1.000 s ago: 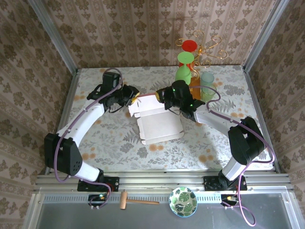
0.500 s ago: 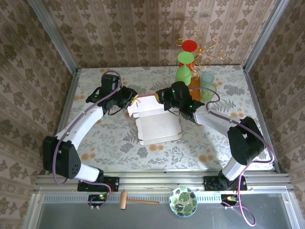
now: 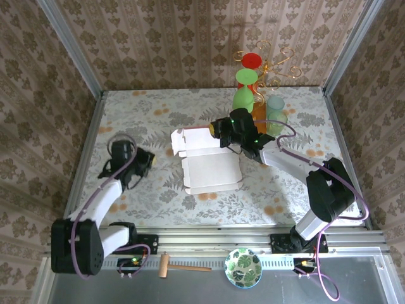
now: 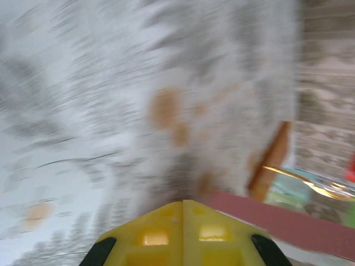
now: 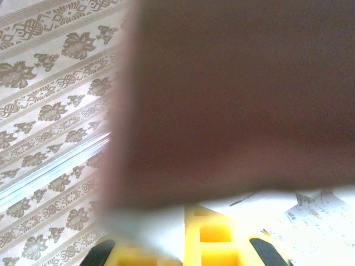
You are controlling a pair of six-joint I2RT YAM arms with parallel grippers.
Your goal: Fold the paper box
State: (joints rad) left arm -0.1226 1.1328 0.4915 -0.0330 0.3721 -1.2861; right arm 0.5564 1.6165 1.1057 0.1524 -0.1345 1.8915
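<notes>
The paper box [image 3: 212,170] lies mid-table with its pale inner side up and a flap [image 3: 190,140] raised at its far edge. My right gripper [image 3: 215,130] is shut on that far flap. In the right wrist view the flap's dark pink outer side [image 5: 238,94] looms close, and pale card sits pinched at the yellow fingers [image 5: 213,235]. My left gripper [image 3: 149,160] hangs left of the box, apart from it, shut and empty. Its yellow fingertips meet [image 4: 183,204] in a blurred view, with a pink edge of the box [image 4: 294,220] to the right.
Green and red cups on a golden stand [image 3: 250,79], a teal cup [image 3: 275,111] and an orange-brown block [image 3: 259,115] stand at the back right, close behind the right gripper. A wooden mallet [image 3: 180,267] and a leaf-patterned bowl [image 3: 243,267] rest on the front rail. Patterned walls enclose the table.
My left gripper has let go of the box's left flap, shut, and swung back left and toward the near edge. The right gripper has kept its hold on the far flap.
</notes>
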